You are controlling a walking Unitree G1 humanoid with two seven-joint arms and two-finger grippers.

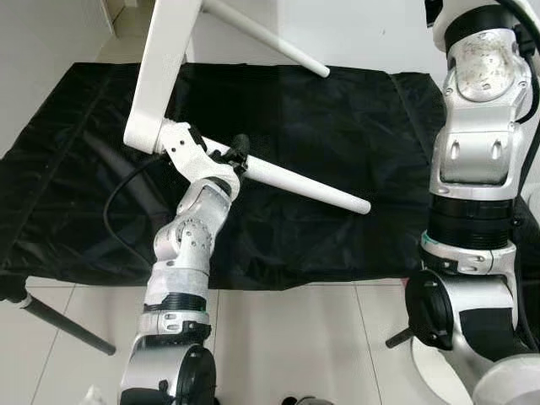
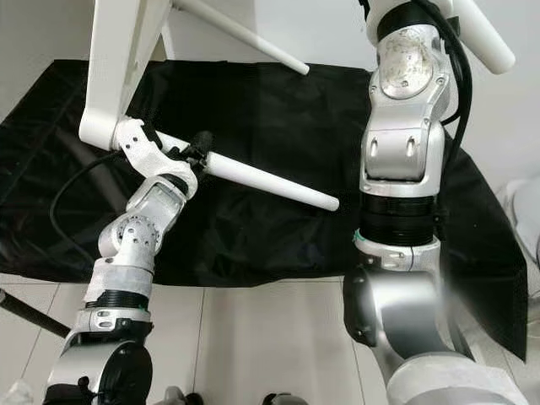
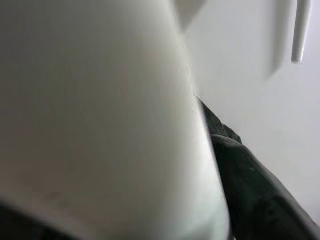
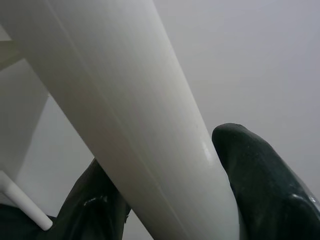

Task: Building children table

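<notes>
A white children's table [image 1: 164,59] was seen tipped on its edge above a black sheet [image 1: 337,152] spread over a work table on a pale tiled floor [image 1: 287,337], with its slim tapered legs pointing outward. The left tool [image 1: 229,160] was clamped on one leg [image 1: 312,187] close to where that leg met the rounded corner of the tabletop; in the left wrist view a black finger [image 3: 250,190] was pressed against the white surface. The right arm [image 2: 405,126] was raised high at the right, and its tool [image 4: 165,200] was closed around a second leg [image 2: 489,42], the two fingers being shown hard against either side of the shaft in the right wrist view. A third leg [image 1: 270,38] was seen jutting over the sheet at the top of the scene. The piece was judged to be stiff and fairly light, but awkward and inclined to swing because of its spread legs. Its painted finish was thought likely to be slippery, so a grip near the thick root of a leg, rather than at the thin tip, was considered the surest hold. A dark leg of the work table was seen sticking out below the sheet's near left corner.
</notes>
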